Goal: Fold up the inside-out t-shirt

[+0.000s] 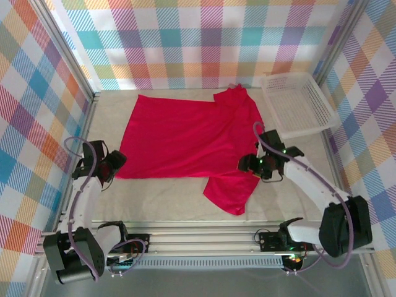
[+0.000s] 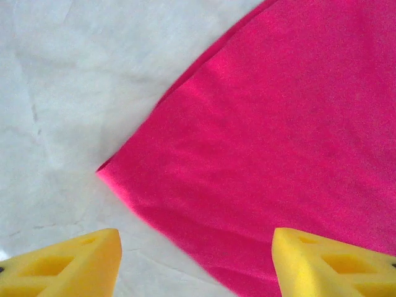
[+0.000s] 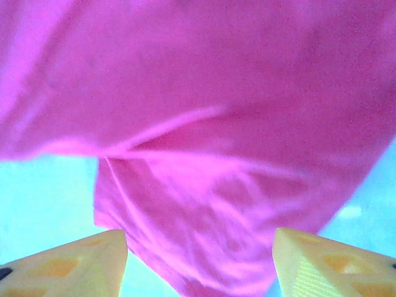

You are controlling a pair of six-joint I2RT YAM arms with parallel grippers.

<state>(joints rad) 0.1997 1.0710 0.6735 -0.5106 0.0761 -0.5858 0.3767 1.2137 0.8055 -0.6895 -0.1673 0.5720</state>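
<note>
1 tee, 1 basket, 2 tools: L tool, R tool

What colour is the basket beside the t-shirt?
The basket is white, clearest in the top external view.

I see the t-shirt spread flat across the middle of the table, hem to the left and neck end to the right. The basket sits in the far right corner, near the shirt's far sleeve. My left fingers are at the shirt's near left corner. My right fingers are over its near right edge, where the near sleeve joins the body.
</note>
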